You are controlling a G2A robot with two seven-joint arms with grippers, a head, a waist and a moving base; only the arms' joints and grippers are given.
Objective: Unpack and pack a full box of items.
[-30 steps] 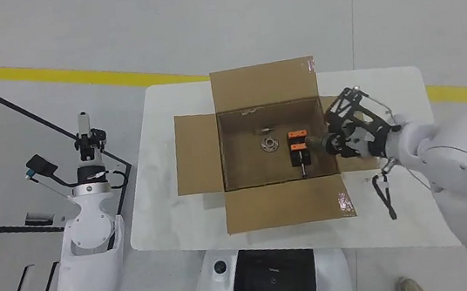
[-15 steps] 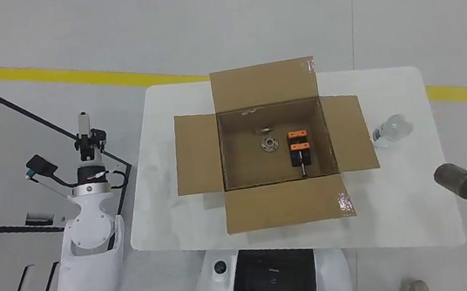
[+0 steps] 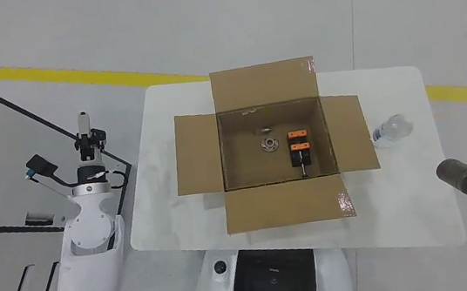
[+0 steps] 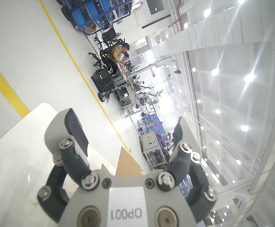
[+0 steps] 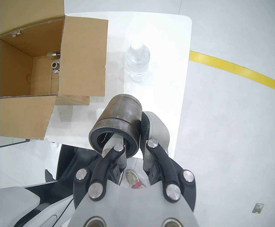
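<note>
The open cardboard box [image 3: 198, 154] stands mid-table with its flaps spread. Inside lie a small metal flange [image 3: 269, 144] and an orange-and-black part [image 3: 299, 147]. My right gripper [image 5: 131, 134] is shut on a dark steel cylinder [image 5: 117, 125], one finger in its bore and one pad [image 5: 145, 126] outside. It hangs beyond the table's near right corner, the cylinder [image 3: 454, 173] level with the edge. My left gripper [image 4: 126, 133] is open and empty, held left of the table, off it.
A clear plastic water bottle [image 3: 390, 130] stands on the white table [image 3: 400, 213] right of the box, also seen as the bottle [image 5: 138, 61] beside the box flap [image 5: 84, 58]. Bare tabletop runs along the right and front.
My right gripper has pulled out of the box's right side with the cylinder and swung right and nearer, past the table edge, uncovering the bottle. The left arm has not moved.
</note>
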